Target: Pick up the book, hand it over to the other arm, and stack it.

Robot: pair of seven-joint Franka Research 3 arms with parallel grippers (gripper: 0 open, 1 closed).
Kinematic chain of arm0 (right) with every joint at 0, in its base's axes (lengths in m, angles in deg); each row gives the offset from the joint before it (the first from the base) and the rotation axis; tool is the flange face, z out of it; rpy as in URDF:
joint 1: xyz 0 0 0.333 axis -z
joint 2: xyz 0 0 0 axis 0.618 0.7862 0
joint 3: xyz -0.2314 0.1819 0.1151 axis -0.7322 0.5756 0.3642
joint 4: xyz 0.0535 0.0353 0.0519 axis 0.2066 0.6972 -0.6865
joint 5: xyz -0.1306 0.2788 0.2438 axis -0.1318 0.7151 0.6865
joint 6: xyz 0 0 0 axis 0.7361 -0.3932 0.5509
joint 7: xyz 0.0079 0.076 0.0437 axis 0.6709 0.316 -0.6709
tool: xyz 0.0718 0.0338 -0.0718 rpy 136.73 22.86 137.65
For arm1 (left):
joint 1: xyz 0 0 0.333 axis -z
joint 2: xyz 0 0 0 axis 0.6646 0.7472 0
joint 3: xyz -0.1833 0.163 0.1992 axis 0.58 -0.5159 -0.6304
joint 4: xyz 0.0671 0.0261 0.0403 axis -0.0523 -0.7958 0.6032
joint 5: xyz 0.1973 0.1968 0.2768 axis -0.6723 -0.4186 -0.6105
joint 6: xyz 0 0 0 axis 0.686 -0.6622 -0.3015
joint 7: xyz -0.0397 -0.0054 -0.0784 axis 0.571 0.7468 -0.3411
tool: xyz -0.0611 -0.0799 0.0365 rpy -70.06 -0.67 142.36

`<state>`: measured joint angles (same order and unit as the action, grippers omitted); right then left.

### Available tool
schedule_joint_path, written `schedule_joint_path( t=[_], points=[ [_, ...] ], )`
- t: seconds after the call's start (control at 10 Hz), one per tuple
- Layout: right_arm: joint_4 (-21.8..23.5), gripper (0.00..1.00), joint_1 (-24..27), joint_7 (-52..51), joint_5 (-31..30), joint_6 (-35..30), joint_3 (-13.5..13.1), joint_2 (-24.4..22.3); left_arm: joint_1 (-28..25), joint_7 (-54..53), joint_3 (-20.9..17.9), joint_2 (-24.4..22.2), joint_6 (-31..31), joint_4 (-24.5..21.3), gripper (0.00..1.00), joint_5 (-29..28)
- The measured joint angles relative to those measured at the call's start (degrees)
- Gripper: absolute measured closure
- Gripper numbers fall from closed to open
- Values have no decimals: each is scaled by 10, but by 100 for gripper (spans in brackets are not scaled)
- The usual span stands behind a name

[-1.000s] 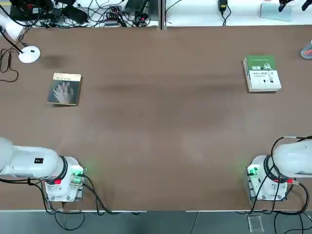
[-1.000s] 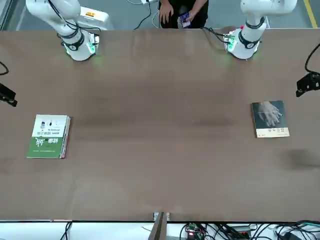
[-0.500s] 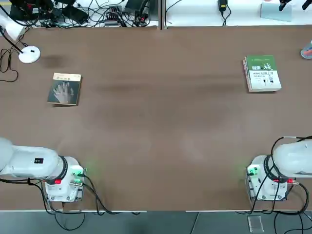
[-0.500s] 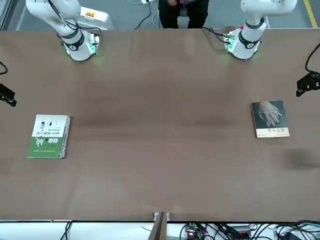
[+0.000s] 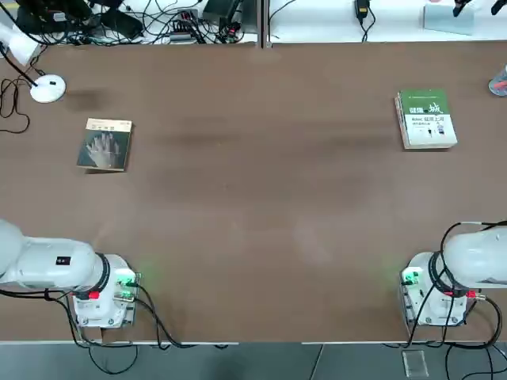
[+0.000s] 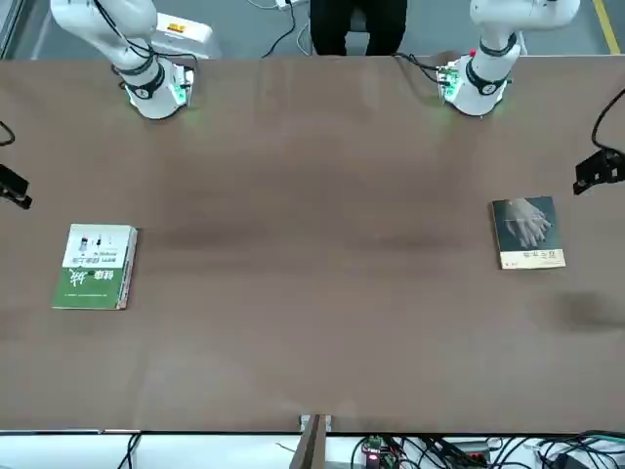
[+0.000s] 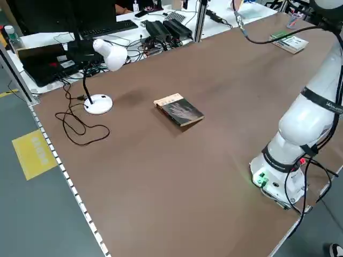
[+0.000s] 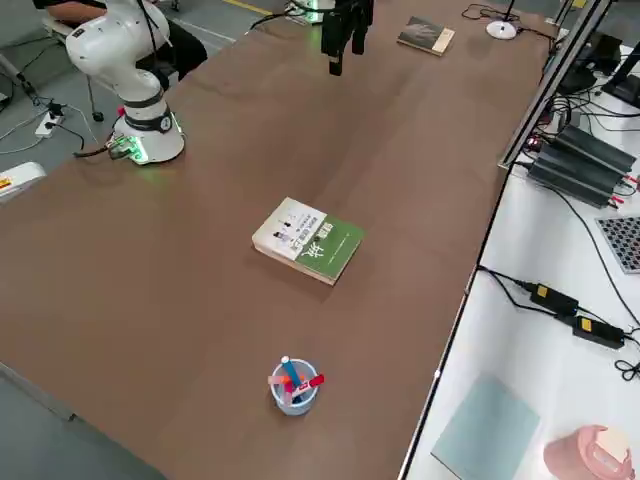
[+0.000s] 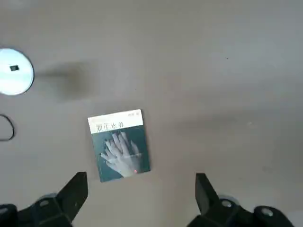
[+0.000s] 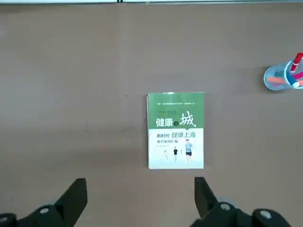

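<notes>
A: Where does the small thin paperback book (image 5: 104, 145) with the dark grey-green cover, pale hand picture and tan band lie?

B: Flat on the brown tabletop (image 5: 261, 198), on the robot's left side toward the far edge, near the round white base of a desk lamp (image 5: 47, 89). The overhead view shows only part of the lamp; the left side view shows the whole lamp, with its curved neck and white shade, and its black cable looping over the tabletop.

A: And the hands?

B: The top view shows only the arms' bases, white links and the right hand's fingertips. The left wrist view shows the left hand (image 9: 139, 198) raised above the paperback, its black fingers (image 9: 73, 194) spread wide with nothing between them. The right hand (image 10: 139, 201) is just as wide and empty, above the thicker green-and-white book (image 10: 175, 130).

A: Anything else near that book?

B: A small blue cup of pens (image 8: 293, 385), beside it toward the robot's right edge. The right side view shows it whole; the top view catches only a sliver. The front and right side views show a person in dark clothing (image 6: 357, 24) standing behind the robot.

A: Are the two books close?

B: Well apart, on opposite sides of the tabletop.
</notes>
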<state>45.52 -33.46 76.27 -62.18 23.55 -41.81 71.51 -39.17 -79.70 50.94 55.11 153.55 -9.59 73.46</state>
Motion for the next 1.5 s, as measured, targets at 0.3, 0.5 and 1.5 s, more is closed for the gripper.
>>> schedule_joint_path(
  t=[0.3,0.5,1.5],
  points=[
    [2,0,0,4,-3,14,0,2,-13,-69,-1,21,67,-31,0,2],
    [3,0,0,5,-4,19,-1,3,-27,-98,-1,28,99,-61,0,4],
    [5,0,0,14,-5,23,-1,6,-155,-249,-4,35,169,-204,0,110]
  ],
)
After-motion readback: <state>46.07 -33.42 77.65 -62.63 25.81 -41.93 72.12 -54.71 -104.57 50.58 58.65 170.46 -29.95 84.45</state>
